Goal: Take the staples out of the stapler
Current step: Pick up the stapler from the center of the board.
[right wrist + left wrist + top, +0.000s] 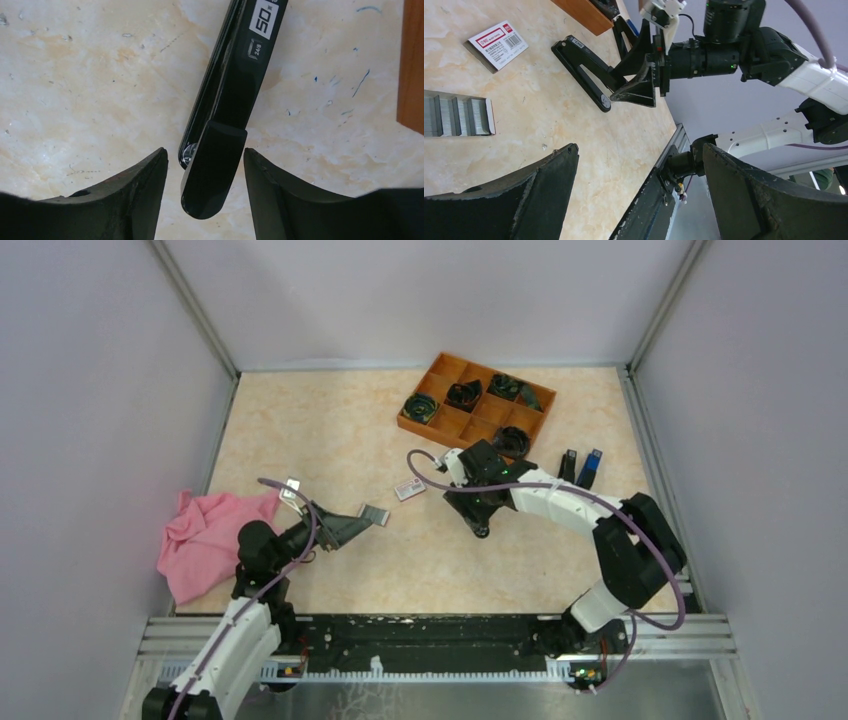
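right fingers (pixel 155 170), half open and empty, straddle the stapler (pixel 232 85) on the surface (pixel 330 440). some staples (pixel 459 116) lie near the open, empty left fingers (pixel 559 165). grasp pending: close squarely, then hold it steady.

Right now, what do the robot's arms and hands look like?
The left arm and right arm are jointed white and black segments, each with a looping lilac cable. The left hand and right hand are black, with two broad curved fingers.
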Available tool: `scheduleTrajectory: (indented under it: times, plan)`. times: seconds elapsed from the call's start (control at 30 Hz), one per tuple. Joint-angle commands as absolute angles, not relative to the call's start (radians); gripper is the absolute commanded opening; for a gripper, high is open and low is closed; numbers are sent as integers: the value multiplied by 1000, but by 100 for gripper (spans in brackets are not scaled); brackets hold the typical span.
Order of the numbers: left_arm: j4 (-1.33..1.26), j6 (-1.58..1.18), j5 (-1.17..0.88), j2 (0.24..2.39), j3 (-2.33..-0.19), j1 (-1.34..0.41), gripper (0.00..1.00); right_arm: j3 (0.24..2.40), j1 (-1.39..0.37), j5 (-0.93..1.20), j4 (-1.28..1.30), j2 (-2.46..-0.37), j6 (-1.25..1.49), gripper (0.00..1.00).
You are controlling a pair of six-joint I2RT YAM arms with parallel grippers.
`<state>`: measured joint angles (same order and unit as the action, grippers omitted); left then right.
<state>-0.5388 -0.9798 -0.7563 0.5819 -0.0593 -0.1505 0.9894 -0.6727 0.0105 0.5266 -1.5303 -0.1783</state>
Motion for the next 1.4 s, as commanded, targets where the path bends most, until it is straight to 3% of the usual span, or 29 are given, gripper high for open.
scheduleTrajectory:
  times: [0.0,0.13,0.37,0.57,0.77,0.93,1.37]
  plan:
    - [-589,-987,-778,561,-50,-144,99,1032,-640,54,520,-1551,-147,54]
    - [-599,-1000,-778,551,-37,-144,99,1037,-640,54,514,-1583,-145,40]
    - [-626,-1023,-805,543,-28,-144,98,1050,-617,59,517,-1589,-144,0]
    - [-953,-1097,-778,571,23,-215,97,998,-440,352,463,-1400,-143,0]
    - [-889,-858,-556,661,-86,-492,99,901,-246,660,355,-1231,-100,0]
    - [-1179,-825,-506,924,-107,-591,99,862,-148,918,269,-1163,-56,0]
    - [-1574,-756,-488,1480,-324,-693,99,755,-87,1230,-3,-1057,155,0]
